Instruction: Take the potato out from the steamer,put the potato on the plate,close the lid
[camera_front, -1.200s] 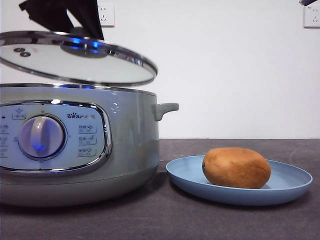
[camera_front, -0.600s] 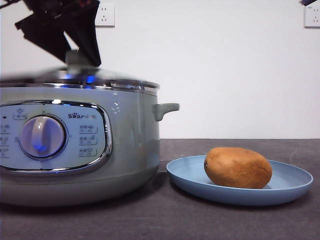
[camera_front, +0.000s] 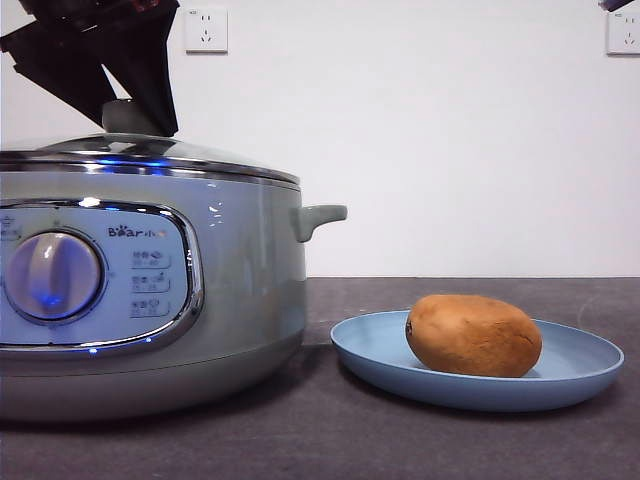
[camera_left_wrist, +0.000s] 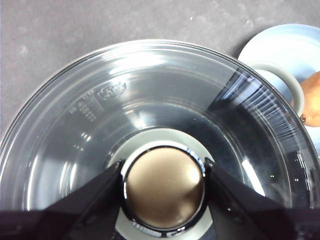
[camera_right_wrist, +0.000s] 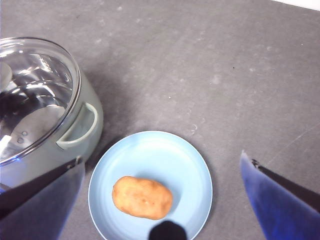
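The pale grey-green steamer (camera_front: 240, 280) stands at the left with the glass lid (camera_front: 150, 150) lying on its rim. My left gripper (camera_front: 130, 112) comes down from the upper left. In the left wrist view it (camera_left_wrist: 163, 162) is shut on the lid's knob (camera_left_wrist: 164, 197), one jaw on each side. The orange-brown potato (camera_front: 473, 335) lies on the light-blue plate (camera_front: 590, 372) to the right of the steamer. My right gripper (camera_right_wrist: 160, 156) is open and empty, high above the plate (camera_right_wrist: 165, 150) and potato (camera_right_wrist: 142, 197). It shows only as a dark tip (camera_front: 617, 4) in the front view.
The steamer's side handle (camera_front: 320, 217) points towards the plate, with a small gap between pot and plate. The dark grey table (camera_front: 350, 430) runs to a white wall with two sockets (camera_front: 205, 30) (camera_front: 623, 30).
The lid has come down from tilted above the pot to resting on its rim, with my left gripper still on the knob. The steamer has shifted slightly to the left.
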